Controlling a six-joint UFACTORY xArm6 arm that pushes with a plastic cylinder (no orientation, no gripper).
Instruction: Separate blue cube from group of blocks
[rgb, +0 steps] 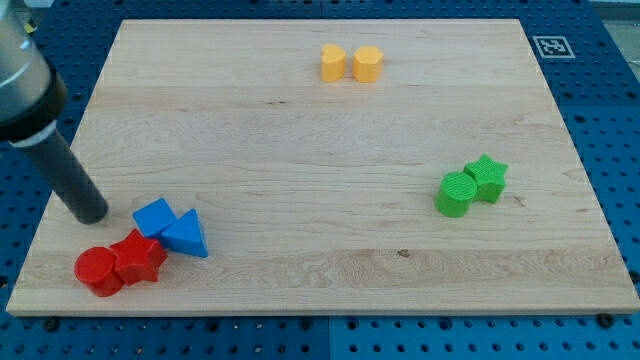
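A blue cube (153, 216) lies at the view's lower left in a tight group with a blue triangular block (186, 236), a red block of irregular shape (138, 256) and a red cylinder (97, 270). The cube touches the blue triangular block on its right and the red block below it. My tip (89, 213) rests on the board just left of the blue cube, a small gap apart from it. The rod slants up toward the view's top left.
Two yellow blocks (333, 62) (367, 63) sit side by side near the view's top centre. A green cylinder (456, 193) and a green star (488, 177) touch at the right. The wooden board (320, 130) lies on a blue pegboard.
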